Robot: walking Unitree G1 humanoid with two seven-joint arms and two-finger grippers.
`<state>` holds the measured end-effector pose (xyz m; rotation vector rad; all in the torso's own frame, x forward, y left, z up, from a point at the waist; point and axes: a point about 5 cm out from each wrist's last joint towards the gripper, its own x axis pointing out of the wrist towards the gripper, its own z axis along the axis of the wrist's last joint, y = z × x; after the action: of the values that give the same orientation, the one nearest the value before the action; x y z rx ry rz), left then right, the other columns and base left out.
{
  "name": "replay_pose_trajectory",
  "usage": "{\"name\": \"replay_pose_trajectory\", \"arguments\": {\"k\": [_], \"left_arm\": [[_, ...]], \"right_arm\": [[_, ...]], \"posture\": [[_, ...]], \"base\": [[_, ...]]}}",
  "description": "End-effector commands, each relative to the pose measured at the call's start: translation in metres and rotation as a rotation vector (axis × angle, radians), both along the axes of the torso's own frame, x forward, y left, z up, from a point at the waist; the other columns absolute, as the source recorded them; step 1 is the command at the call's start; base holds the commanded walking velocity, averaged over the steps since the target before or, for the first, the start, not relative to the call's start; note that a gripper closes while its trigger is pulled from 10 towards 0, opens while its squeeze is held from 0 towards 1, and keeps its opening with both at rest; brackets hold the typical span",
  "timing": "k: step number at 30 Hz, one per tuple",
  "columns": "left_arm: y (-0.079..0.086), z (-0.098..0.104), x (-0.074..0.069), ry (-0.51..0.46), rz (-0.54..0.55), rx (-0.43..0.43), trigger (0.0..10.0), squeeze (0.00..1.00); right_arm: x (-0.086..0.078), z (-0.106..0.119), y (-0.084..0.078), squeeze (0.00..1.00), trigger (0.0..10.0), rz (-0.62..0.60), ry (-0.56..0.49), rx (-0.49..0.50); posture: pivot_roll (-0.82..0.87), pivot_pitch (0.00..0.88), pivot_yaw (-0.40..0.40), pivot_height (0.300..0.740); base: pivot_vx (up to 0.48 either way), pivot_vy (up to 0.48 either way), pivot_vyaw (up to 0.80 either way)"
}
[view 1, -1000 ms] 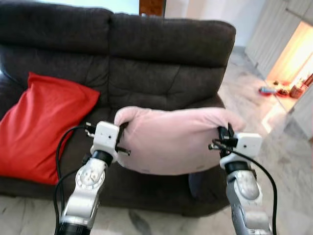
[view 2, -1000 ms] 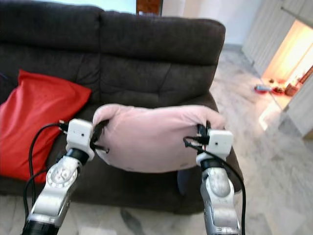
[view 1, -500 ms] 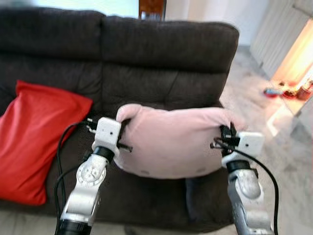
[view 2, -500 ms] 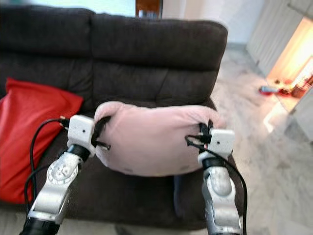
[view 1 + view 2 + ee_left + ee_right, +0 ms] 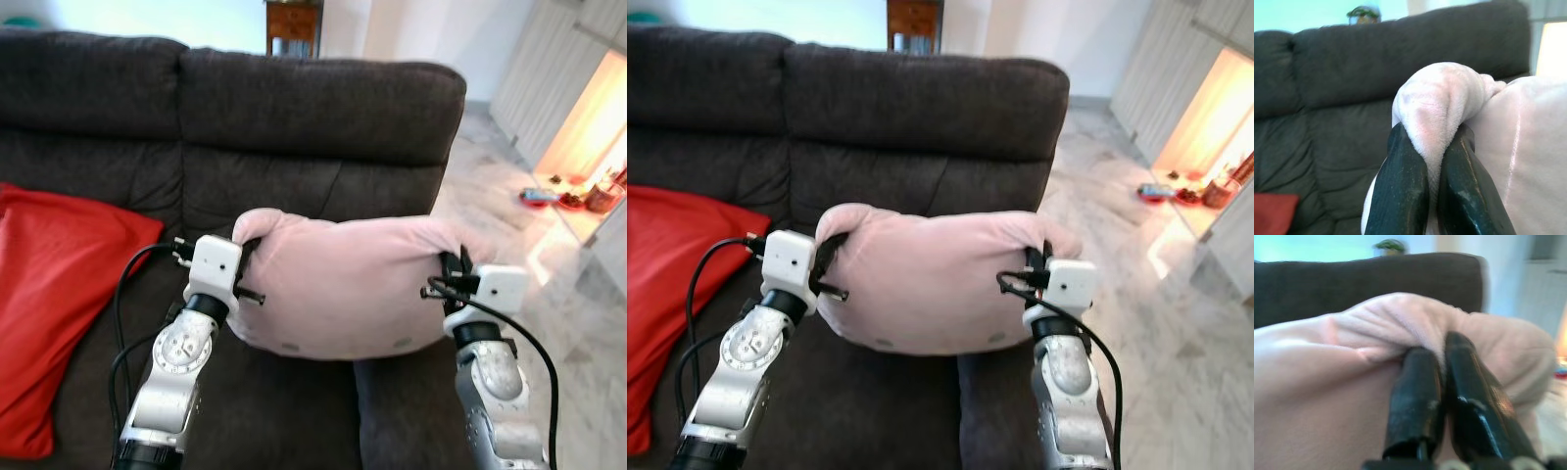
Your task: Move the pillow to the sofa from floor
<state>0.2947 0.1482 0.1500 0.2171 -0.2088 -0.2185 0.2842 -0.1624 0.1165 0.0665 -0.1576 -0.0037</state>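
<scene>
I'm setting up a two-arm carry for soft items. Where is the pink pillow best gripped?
By its two upper corners, one from each end. The pink pillow is wide and limp; the left gripper and right gripper each pinch a bunched corner, so it hangs level.

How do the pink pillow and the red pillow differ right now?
The pink pillow is held in the air in front of the sofa, pinched at each upper corner by the left end effector and right end effector; the red pillow lies on the sofa's left seat, ungripped. Pink looks plush, red smoother. Both are soft cushions.
</scene>
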Motion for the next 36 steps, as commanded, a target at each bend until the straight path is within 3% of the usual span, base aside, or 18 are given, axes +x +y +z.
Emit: {"name": "replay_pose_trajectory", "arguments": {"k": [1,8,11,13,16,18,21,24,25,26,30,32,36], "left_arm": [[-0.005,0.011,0.000,-0.023,-0.047,-0.049,10.0,0.00],[-0.007,0.020,0.001,0.024,-0.163,-0.007,10.0,0.00],[0.002,0.025,0.006,0.033,-0.174,0.056,10.0,0.00],[0.015,0.025,0.011,0.057,-0.166,0.162,10.0,0.00],[0.035,0.025,0.018,0.065,-0.071,0.248,10.0,0.00],[0.035,0.025,0.018,0.065,-0.071,0.248,10.0,0.00],[0.051,0.030,0.024,0.055,0.038,0.283,10.0,0.00],[0.056,0.031,0.026,0.066,0.078,0.307,10.0,0.00],[0.060,0.031,0.028,0.082,0.105,0.334,10.0,0.00],[0.063,0.018,0.031,0.163,0.123,0.412,10.0,0.00],[0.065,0.008,0.033,0.214,0.130,0.458,10.0,0.00],[0.065,0.001,0.038,0.253,0.149,0.478,10.0,0.00],[0.064,-0.004,0.046,0.280,0.175,0.484,10.0,0.00]], "right_arm": [[-0.001,0.009,-0.006,0.00,10.0,-0.020,-0.044,-0.003],[-0.013,0.004,-0.009,0.00,10.0,0.076,0.022,-0.051],[-0.018,0.007,-0.011,0.00,10.0,0.179,0.048,-0.096],[-0.023,0.009,-0.011,0.00,10.0,0.321,0.100,-0.167],[-0.029,0.015,-0.005,0.00,10.0,0.492,0.142,-0.241],[-0.029,0.015,-0.005,0.00,10.0,0.492,0.142,-0.241],[-0.032,0.021,0.001,0.00,10.0,0.594,0.161,-0.265],[-0.035,0.024,0.006,0.00,10.0,0.660,0.174,-0.264],[-0.039,0.026,0.010,0.00,10.0,0.720,0.195,-0.263],[-0.050,0.023,0.014,0.00,10.0,0.852,0.273,-0.293],[-0.059,0.019,0.013,0.00,10.0,0.927,0.339,-0.316],[-0.069,0.010,0.011,0.00,10.0,0.988,0.438,-0.332],[-0.076,0.002,0.008,0.00,10.0,1.027,0.534,-0.335]], "posture": [[0.07,0.000,-0.088,0.740],[0.07,0.000,-0.091,0.740],[0.06,0.000,-0.087,0.740],[0.06,0.000,-0.084,0.740],[0.05,0.000,-0.083,0.740],[0.05,0.000,-0.083,0.740],[0.06,0.000,-0.086,0.740],[0.06,0.000,-0.089,0.740],[0.06,0.000,-0.091,0.740],[0.05,0.000,-0.095,0.740],[0.05,0.000,-0.096,0.740],[0.05,0.000,-0.100,0.740],[0.05,0.000,-0.101,0.740]], "base": [[0.000,0.000,0.00],[0.000,0.000,0.00],[0.000,0.000,0.00],[0.000,0.000,0.00],[0.000,0.000,0.00],[0.000,0.000,0.00],[0.000,0.000,0.00],[0.000,0.000,0.00],[0.000,0.000,0.00],[0.000,0.000,0.00],[0.000,0.000,0.00],[0.000,0.000,0.00],[0.000,0.000,0.00]]}}
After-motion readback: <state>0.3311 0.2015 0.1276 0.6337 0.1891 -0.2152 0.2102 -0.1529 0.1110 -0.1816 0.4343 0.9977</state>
